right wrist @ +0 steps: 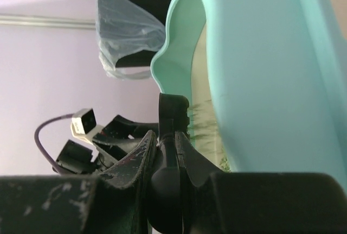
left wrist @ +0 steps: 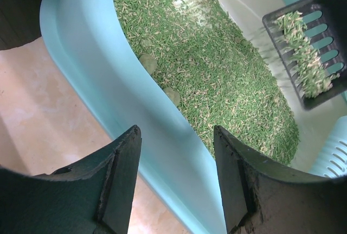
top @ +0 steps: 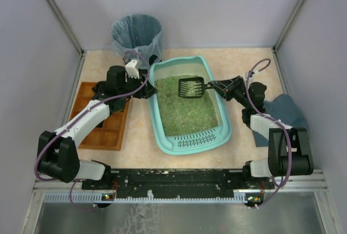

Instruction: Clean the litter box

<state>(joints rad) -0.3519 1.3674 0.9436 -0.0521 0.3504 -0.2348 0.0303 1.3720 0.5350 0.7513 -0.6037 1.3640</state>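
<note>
The teal litter box (top: 162,136) sits mid-table, filled with green litter (top: 187,109), its grate lip toward the near end. My right gripper (top: 218,87) is shut on the handle of a black slotted scoop (top: 191,87), which is held above the litter at the far end. In the left wrist view the scoop (left wrist: 314,44) carries some litter. My left gripper (top: 146,89) is open, its jaws standing either side of the box's left rim (left wrist: 108,82) without closing on it. Pale clumps (left wrist: 147,63) lie in the litter near that rim. In the right wrist view the handle (right wrist: 172,136) sits between shut fingers.
A black bin with a blue-grey bag (top: 136,36) stands behind the box's far left corner. A brown wooden compartment tray (top: 108,131) lies to the left under my left arm. A blue-grey cloth (top: 284,112) lies at the right. Grey walls enclose the table.
</note>
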